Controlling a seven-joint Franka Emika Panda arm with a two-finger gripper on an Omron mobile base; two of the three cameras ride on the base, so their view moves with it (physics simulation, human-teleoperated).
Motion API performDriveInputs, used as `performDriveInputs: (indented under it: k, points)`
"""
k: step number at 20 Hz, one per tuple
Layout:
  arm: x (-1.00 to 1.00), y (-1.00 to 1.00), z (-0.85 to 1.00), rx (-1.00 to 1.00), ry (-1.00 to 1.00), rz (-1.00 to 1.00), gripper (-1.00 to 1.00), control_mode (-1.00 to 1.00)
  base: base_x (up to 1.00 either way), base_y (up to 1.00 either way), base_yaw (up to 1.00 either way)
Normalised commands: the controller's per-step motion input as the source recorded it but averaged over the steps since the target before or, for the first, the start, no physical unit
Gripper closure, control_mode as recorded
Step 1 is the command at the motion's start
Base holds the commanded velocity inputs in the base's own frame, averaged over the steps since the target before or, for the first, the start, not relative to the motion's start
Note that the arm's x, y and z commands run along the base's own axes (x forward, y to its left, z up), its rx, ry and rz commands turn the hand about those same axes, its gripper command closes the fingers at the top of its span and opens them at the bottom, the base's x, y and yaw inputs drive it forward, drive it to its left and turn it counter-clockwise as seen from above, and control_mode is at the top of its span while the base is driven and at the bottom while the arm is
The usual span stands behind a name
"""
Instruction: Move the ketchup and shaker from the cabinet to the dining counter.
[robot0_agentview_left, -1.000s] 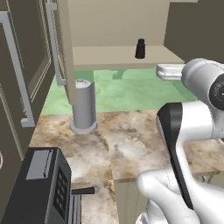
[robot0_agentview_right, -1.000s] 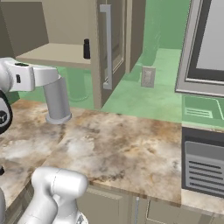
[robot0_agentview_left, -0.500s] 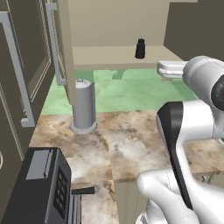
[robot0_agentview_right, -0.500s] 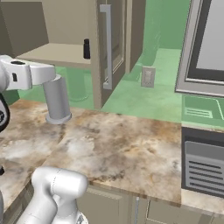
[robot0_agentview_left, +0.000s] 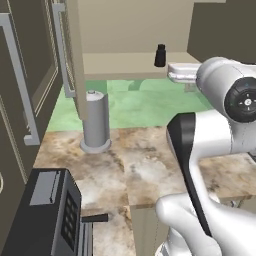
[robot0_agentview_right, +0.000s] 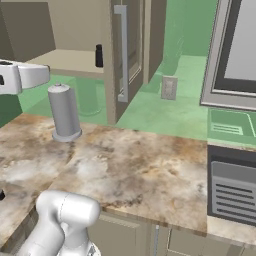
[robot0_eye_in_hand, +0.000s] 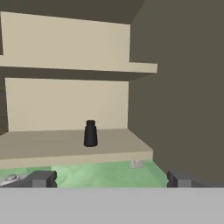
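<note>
In the hand view the shaker (robot0_eye_in_hand: 90, 133) stood upright at centre frame on the open cabinet's (robot0_eye_in_hand: 65, 148) bottom shelf. The gripper (robot0_eye_in_hand: 109, 179) sat at the bottom edge, well short of it, its fingertips (robot0_eye_in_hand: 41, 178) spread fully wide and holding nothing.

cabinet shelf (robot0_eye_in_hand: 52, 146): we've got the shaker (robot0_eye_in_hand: 90, 133) upright on it, center frame
worktop (robot0_agentview_left: 150, 165): we see a grey cylinder (robot0_agentview_left: 96, 121) standing upper left
</note>
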Motion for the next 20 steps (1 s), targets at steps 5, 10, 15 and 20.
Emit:
performDriveInputs:
  k: [5,10,15,20]
  points:
    - [0.03,0.36,0.09,-0.03,0.0,0.0,-1.0,-1.0,0.0,0.0,0.0]
    - [0.22,0.34,-0.01,-0.08,0.03,-0.03,-1.0,-1.0,0.0,0.0,0.0]
    - [0.46,0.4,0.0,-0.03,0.06,-0.01,-1.0,-1.0,0.0,0.0,0.0]
    - [0.44,0.07,0.0,0.03,0.07,0.0,-1.0,-1.0,0.0,0.0,0.0]
